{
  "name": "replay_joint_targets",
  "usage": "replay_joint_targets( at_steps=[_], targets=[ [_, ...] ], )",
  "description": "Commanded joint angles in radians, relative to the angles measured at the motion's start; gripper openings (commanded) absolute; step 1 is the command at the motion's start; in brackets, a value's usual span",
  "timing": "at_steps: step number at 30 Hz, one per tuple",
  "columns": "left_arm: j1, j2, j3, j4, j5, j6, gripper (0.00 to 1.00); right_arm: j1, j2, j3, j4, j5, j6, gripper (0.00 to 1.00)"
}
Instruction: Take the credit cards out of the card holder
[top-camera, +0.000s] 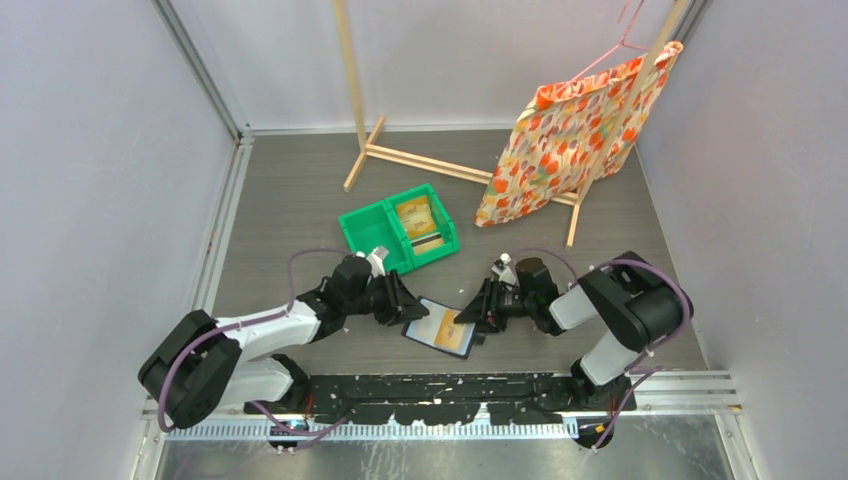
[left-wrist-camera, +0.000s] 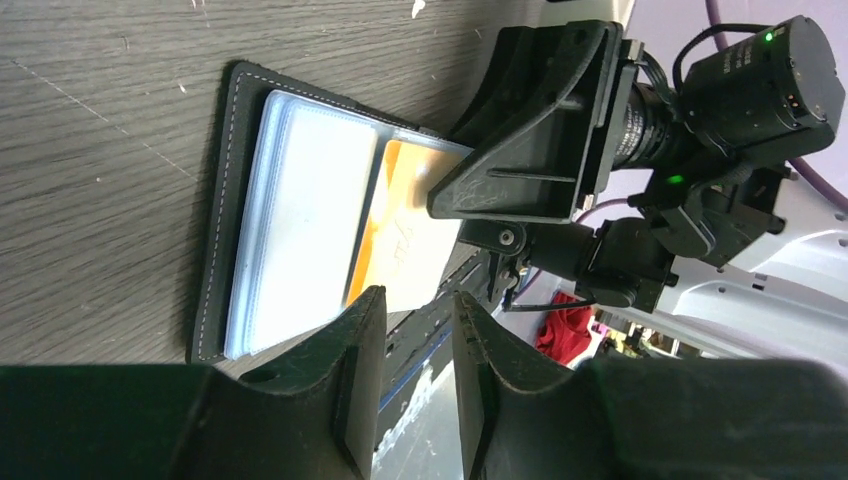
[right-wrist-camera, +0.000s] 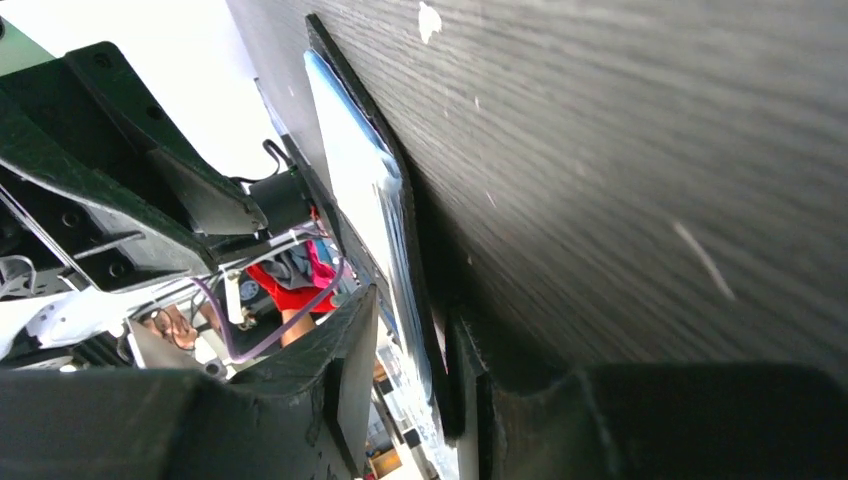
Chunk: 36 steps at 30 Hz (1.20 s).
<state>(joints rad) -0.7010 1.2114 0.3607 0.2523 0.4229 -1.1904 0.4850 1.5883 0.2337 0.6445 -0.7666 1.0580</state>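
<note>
The dark card holder (top-camera: 418, 330) lies open on the table between both grippers, with an orange credit card (top-camera: 447, 330) on its pale sleeves. In the left wrist view the card holder (left-wrist-camera: 290, 220) shows the orange card (left-wrist-camera: 400, 235) sticking partway out of a sleeve. My left gripper (top-camera: 407, 307) is open and empty at the holder's far-left edge (left-wrist-camera: 418, 300). My right gripper (top-camera: 471, 312) is open, its jaws astride the holder's right edge (right-wrist-camera: 412, 312); the holder (right-wrist-camera: 355, 150) sits close to one finger. More tan cards (top-camera: 414, 214) lie in the green bin.
The green two-compartment bin (top-camera: 362, 228) stands just behind the left gripper. A wooden rack (top-camera: 420, 160) with an orange flowered cloth (top-camera: 570, 140) on a hanger stands at the back right. Grey walls close in both sides.
</note>
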Motion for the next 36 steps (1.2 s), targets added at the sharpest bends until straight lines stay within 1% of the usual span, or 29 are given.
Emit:
replay_joint_targets(
  at_steps=[1,4,7,8,14,19,22,24,29,33,36],
  targets=[
    [-0.005,-0.018,0.058,-0.042,0.009,0.05,0.32,0.016,0.112,0.011,0.214,0.005,0.069,0.35],
    [-0.005,-0.025,0.06,-0.053,0.009,0.053,0.33,0.017,0.193,0.012,0.355,-0.006,0.135,0.23],
    [-0.006,-0.031,0.06,-0.053,0.018,0.057,0.33,0.017,0.261,0.022,0.493,-0.026,0.199,0.04],
    [-0.006,-0.032,0.06,-0.054,0.022,0.055,0.33,0.018,0.278,0.023,0.536,-0.033,0.221,0.01],
    [-0.006,-0.019,0.044,0.001,0.078,0.014,0.33,0.017,0.34,0.026,0.782,-0.055,0.331,0.01],
    [-0.005,-0.005,0.038,0.017,0.08,0.005,0.35,0.022,0.301,0.038,0.785,-0.082,0.327,0.01],
    [-0.005,0.0,0.037,0.033,0.075,-0.002,0.42,0.025,0.27,0.044,0.786,-0.099,0.326,0.01],
    [-0.005,-0.006,0.037,0.037,0.069,-0.01,0.43,0.026,0.263,0.049,0.785,-0.105,0.333,0.01],
    [-0.005,-0.062,0.043,0.002,0.022,-0.002,0.43,0.037,0.236,0.057,0.785,-0.119,0.337,0.01],
    [-0.005,-0.085,0.042,0.002,0.02,0.005,0.42,0.056,0.208,0.06,0.777,-0.125,0.34,0.01],
    [-0.005,-0.082,0.04,0.01,0.03,0.012,0.39,0.068,0.204,0.063,0.777,-0.131,0.34,0.01]
  ],
)
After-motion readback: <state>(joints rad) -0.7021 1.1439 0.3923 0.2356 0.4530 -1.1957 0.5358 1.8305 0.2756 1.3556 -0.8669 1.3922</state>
